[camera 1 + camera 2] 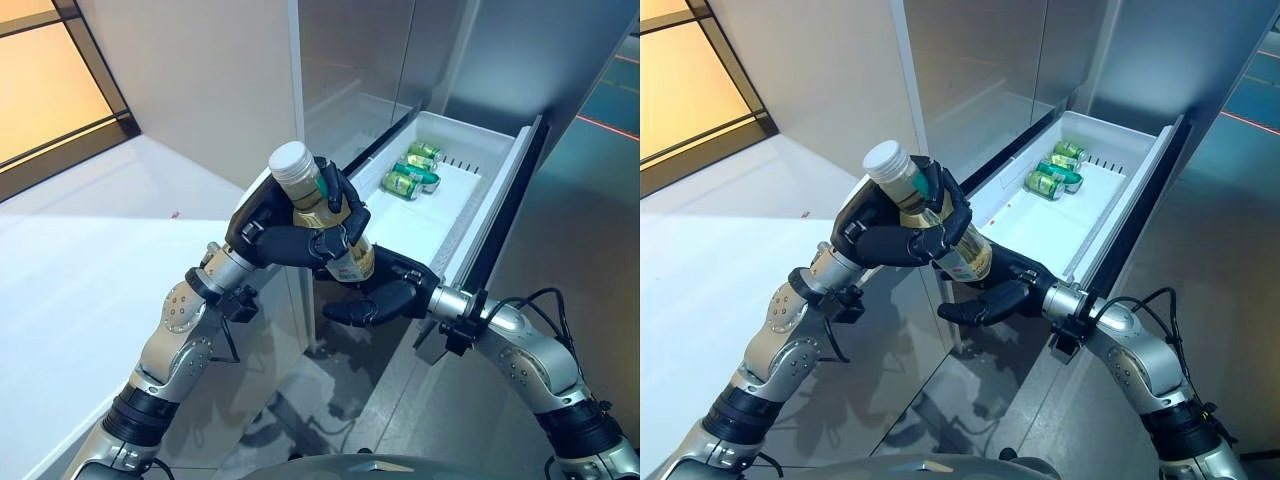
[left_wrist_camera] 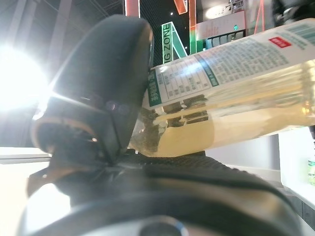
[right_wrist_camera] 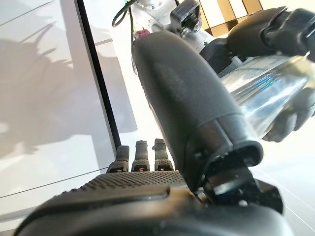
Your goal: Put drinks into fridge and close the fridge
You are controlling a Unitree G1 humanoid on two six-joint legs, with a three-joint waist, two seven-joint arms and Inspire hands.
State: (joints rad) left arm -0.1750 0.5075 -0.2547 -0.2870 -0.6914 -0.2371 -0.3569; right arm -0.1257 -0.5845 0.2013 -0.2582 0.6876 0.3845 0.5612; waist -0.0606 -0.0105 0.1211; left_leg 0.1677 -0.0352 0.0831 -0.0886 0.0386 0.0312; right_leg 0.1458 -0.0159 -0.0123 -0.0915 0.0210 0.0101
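A clear bottle (image 1: 296, 172) of yellow drink with a white cap is held tilted in the air, cap toward the upper left, just before the near corner of the pulled-out fridge drawer (image 1: 497, 172). My left hand (image 1: 288, 242) is shut round the bottle's (image 2: 236, 73) middle. My right hand (image 1: 386, 296) lies open under the bottle's (image 3: 268, 86) lower end, thumb (image 3: 182, 103) up beside it. The white drawer holds four green cans (image 1: 415, 172) lying at its far end.
The drawer's dark front panel (image 1: 507, 222) juts out to the right of my hands. Grey fridge walls (image 1: 350, 60) rise behind the drawer. A white surface (image 1: 80, 260) spreads to the left, with an orange-lit window (image 1: 45, 80) at the upper left.
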